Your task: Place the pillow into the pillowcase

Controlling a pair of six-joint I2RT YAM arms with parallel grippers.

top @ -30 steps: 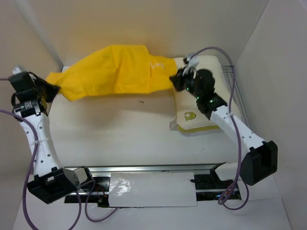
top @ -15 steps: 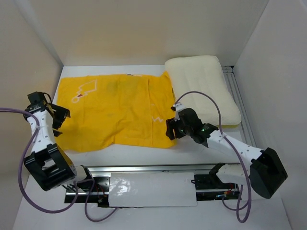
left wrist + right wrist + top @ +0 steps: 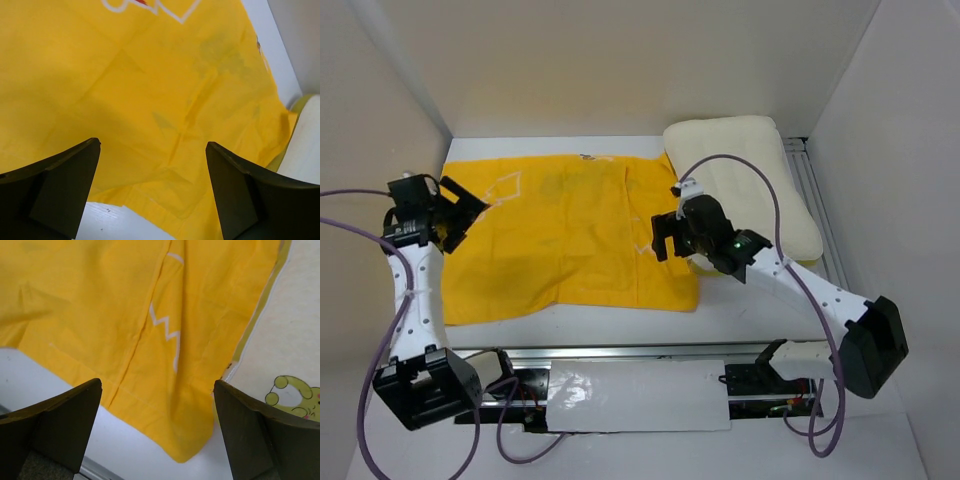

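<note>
- Because the pillowcase (image 3: 570, 235) lies spread flat on the bench (image 3: 620, 312) with its layers pressed together, a pinch from above would likely catch both layers and hold the mouth closed instead of opening it.
- Which edge is the mouth cannot be told from these views, so a grip on the wrong edge is a real risk.
- The left hand (image 3: 460, 212) hangs over the case's left part and the right hand (image 3: 662, 236) over its right edge. Both are spread fully wide and hold nothing.
- The pillow (image 3: 745, 150) lies at the far right, outside the case, with its left edge touching the yellow cloth. Its emblem (image 3: 295, 395) shows just beside the right hand.
- The right arm's purple cable (image 3: 745, 162) loops across the pillow and could snag or drag the soft cushion when the arm swings.
- The pillow is plump and may fold or bunch at a narrow mouth.
- Room is tight on the right, where the pillow sits near the right wall (image 3: 890, 150) with metal rails (image 3: 817, 215) beside it.
- The left hand works close to the left wall (image 3: 370, 120), so an outward pull there is limited.
- The bare strip of bench in front of the case gives the freest room.
</note>
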